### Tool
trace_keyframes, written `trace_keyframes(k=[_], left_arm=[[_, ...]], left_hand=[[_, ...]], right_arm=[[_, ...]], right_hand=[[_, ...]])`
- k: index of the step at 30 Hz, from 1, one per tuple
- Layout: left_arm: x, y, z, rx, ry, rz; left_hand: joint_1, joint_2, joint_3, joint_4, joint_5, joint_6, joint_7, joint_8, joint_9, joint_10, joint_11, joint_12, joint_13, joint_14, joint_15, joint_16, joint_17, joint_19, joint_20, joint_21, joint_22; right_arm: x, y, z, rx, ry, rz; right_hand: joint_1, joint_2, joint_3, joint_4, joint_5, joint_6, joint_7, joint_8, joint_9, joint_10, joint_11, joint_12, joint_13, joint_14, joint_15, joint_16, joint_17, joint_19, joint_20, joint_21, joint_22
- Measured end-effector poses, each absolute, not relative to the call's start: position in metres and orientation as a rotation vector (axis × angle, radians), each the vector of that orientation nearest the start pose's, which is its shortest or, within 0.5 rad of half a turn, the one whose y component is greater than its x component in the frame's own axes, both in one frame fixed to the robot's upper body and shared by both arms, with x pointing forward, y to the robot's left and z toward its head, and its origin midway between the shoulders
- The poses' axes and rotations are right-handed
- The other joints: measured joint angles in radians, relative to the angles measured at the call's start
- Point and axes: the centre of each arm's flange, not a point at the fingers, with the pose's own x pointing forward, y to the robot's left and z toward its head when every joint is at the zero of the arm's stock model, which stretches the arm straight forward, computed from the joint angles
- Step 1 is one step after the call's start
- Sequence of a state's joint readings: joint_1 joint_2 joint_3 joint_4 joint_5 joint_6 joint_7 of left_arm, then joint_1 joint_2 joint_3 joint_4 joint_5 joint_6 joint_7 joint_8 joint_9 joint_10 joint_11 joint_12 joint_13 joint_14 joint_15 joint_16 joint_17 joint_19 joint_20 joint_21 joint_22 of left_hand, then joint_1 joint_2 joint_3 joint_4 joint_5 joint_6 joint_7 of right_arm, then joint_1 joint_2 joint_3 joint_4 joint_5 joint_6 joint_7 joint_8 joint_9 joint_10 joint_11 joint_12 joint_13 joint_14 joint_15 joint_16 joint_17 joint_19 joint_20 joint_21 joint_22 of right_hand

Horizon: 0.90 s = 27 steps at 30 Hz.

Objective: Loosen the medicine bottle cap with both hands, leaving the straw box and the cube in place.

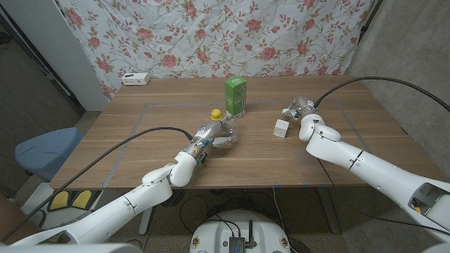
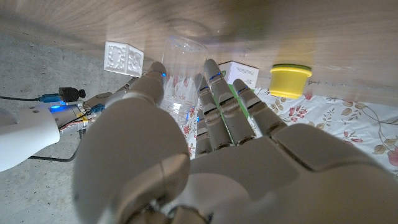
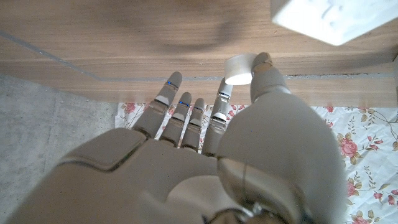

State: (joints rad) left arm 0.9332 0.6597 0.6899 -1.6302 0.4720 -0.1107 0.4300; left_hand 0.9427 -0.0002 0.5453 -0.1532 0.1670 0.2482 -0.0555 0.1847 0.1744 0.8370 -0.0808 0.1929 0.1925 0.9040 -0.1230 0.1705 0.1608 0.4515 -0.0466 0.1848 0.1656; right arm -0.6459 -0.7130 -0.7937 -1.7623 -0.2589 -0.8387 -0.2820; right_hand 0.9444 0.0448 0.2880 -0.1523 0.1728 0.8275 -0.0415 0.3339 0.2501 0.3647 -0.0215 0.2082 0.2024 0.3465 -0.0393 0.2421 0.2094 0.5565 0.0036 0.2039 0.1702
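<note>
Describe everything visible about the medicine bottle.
The medicine bottle is clear, see-through plastic. In the head view it is held over the wooden table, just in front of the green straw box and left of the white cube. The left hand is at its body, fingers reaching around the clear wall; whether they grip firmly cannot be told. The cap looks off.

Right hand [image 3: 205, 168] holding a small white round thing above the table [image 3: 124, 56], cube [image 3: 329, 18] near.
</note>
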Motion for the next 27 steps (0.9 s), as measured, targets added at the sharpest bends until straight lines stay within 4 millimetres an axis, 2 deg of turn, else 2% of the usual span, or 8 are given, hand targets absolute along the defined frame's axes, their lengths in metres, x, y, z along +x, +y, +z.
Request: trace_keyframes(k=[15,27], left_arm=[[0.580,0.155,-0.095,1.066,-0.860,-0.075],[0.582,0.156,-0.095,1.069,-0.844,-0.072]], left_hand=[[0.001,0.001,-0.003,-0.003,0.000,0.000,0.000,0.000,0.000,0.000,0.000,0.000,0.001,-0.008,0.000,0.000,-0.001,-0.006,-0.002,0.000,0.000],[0.001,-0.001,-0.019,-0.003,0.000,-0.012,-0.011,0.000,0.000,-0.022,-0.022,-0.009,0.001,-0.038,0.012,-0.001,-0.003,-0.011,0.004,0.000,0.000]], right_arm=[[0.639,-0.247,-0.007,-1.166,-0.237,-0.367],[0.645,-0.247,-0.011,-1.161,-0.217,-0.360]], right_hand=[[-0.004,-0.004,0.003,-0.003,0.005,0.000,0.000,0.000,-0.001,0.000,0.000,0.000,0.000,0.005,-0.005,0.000,0.000,0.000,0.000,0.000,0.000],[-0.010,-0.009,0.002,-0.004,0.005,-0.019,-0.017,-0.013,-0.005,-0.009,0.009,-0.009,0.000,0.005,-0.005,-0.007,0.000,0.000,0.000,0.000,0.000]])
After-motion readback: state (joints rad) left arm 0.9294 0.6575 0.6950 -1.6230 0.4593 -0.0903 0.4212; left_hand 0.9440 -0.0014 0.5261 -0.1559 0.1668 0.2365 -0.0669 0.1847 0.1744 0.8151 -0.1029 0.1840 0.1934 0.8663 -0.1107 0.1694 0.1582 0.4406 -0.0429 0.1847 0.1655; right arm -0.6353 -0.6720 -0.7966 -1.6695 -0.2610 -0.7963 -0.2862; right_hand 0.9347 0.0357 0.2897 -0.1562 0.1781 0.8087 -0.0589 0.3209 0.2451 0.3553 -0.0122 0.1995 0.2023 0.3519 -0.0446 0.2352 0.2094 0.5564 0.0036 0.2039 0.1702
